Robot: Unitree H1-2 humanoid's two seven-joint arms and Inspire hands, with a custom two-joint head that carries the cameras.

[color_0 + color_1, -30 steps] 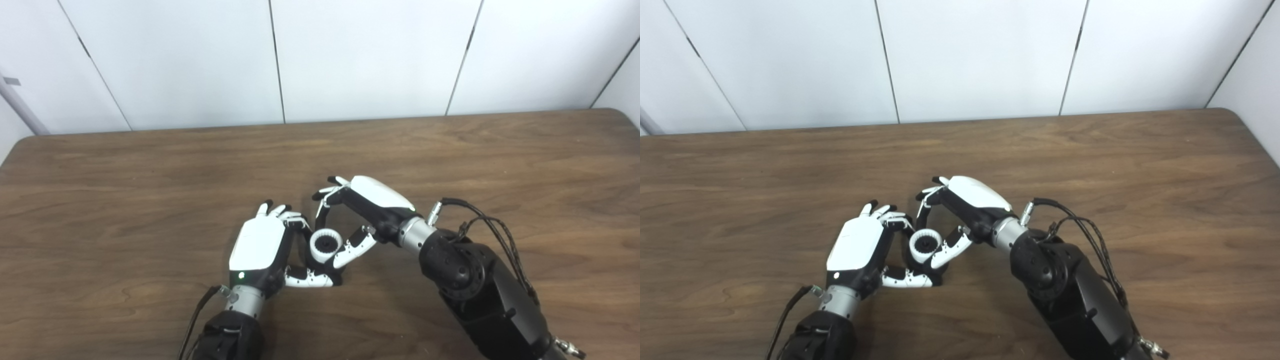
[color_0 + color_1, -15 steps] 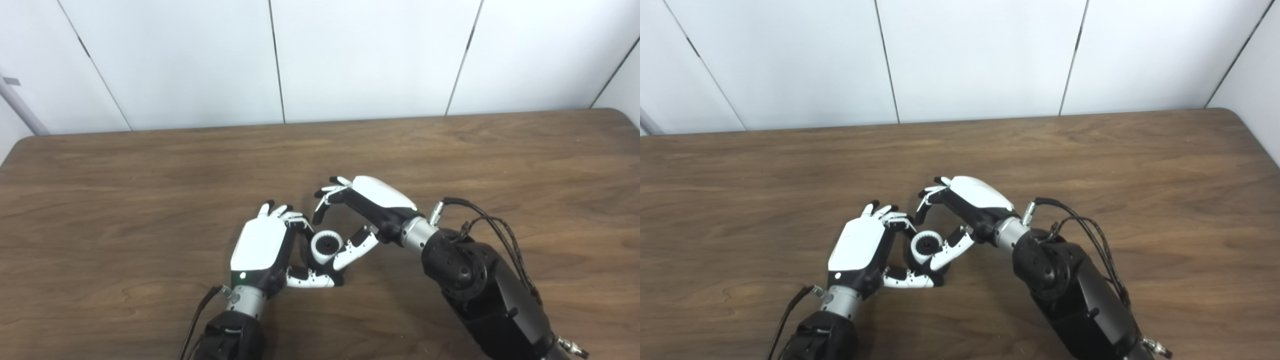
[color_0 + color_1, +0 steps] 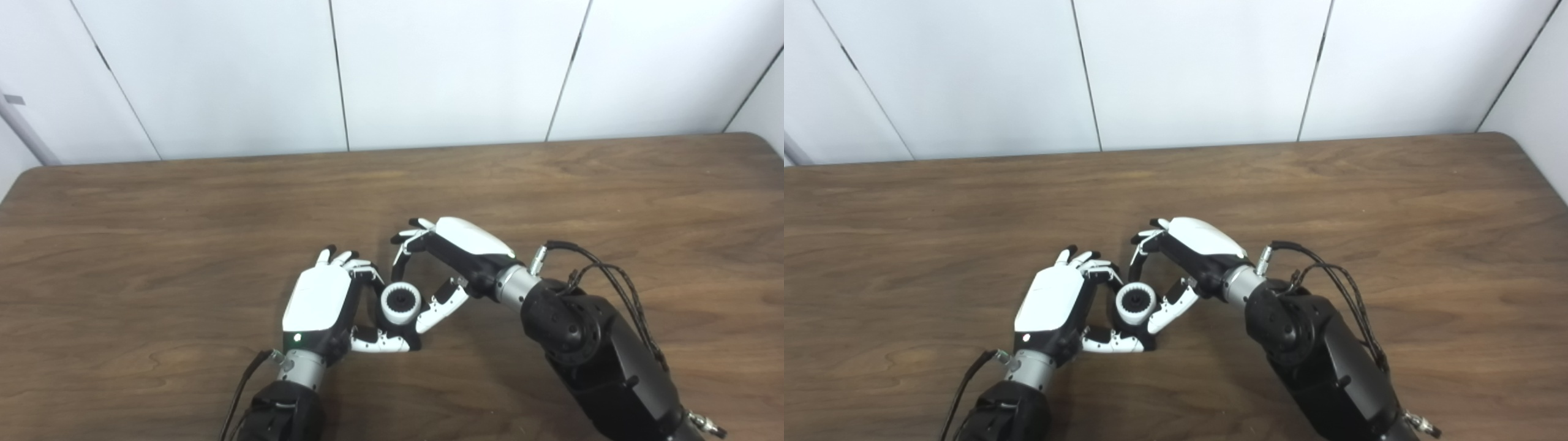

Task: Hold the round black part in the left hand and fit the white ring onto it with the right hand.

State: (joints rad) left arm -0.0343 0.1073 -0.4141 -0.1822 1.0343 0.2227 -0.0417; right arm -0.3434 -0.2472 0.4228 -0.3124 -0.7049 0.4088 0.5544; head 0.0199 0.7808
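Left hand (image 3: 318,300) clasps the round black plastic part (image 3: 401,299), toothed white plastic ring (image 3: 400,311) seated around it. Right hand (image 3: 456,257) fingers spread, thumb beside ring; contact unclear. Brown wooden table (image 3: 184,233) beneath.

no readable text, no labels, no brands, no numbers anywhere in view

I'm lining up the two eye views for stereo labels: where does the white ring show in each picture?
Left eye view: the white ring sits just right of centre in the lower half, between the left hand and the right hand.
Right eye view: the white ring appears left of centre, at much the same height.
Shared landmark: the ring's dark centre, facing up between both hands' fingers.
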